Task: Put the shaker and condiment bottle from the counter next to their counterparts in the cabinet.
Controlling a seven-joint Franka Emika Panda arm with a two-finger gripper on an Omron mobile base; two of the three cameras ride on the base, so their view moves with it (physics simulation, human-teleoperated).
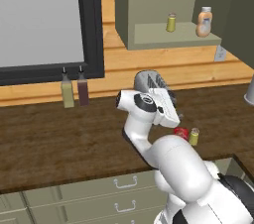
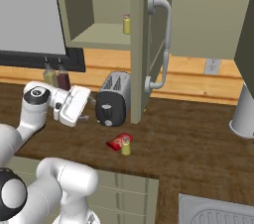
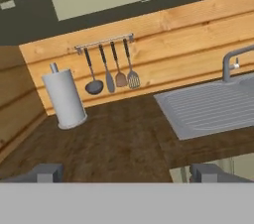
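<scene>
In the left base view, the shaker (image 1: 194, 137) stands upright on the counter (image 1: 59, 139) with the condiment bottle (image 1: 181, 133) touching it on its left, both partly behind the robot's white arm. Above them in the cabinet (image 1: 149, 0), the yellow-green shaker (image 1: 171, 22) and the peach bottle (image 1: 204, 22) stand apart on the pale shelf. Two tall nozzle bottles (image 1: 74, 91) stand side by side against the wall, well to the left of the shaker, under a dark-framed panel (image 1: 92, 25). The hand is turned away, so its fingers cannot be read here.

In the right base view, the shaker (image 2: 126, 145) stands in front of the toaster (image 2: 112, 98), and the condiment bottle (image 2: 119, 141) lies on its side just behind and left of the shaker. The gripper (image 2: 89, 110) hangs left of the toaster, well apart from the shaker; its opening is hard to read here. The open cabinet door (image 2: 144, 44) with its grey handle (image 2: 162, 44) rises right of the toaster. The yellow-green shaker (image 2: 127, 24) sits on the shelf above.

In the hand view, two finger tips (image 3: 47, 172) show far apart at the bottom, with nothing between them: the jaws are spread. Beyond lie a paper towel roll (image 3: 64, 97), hanging utensils (image 3: 110, 67) and a sink (image 3: 208, 106).
</scene>
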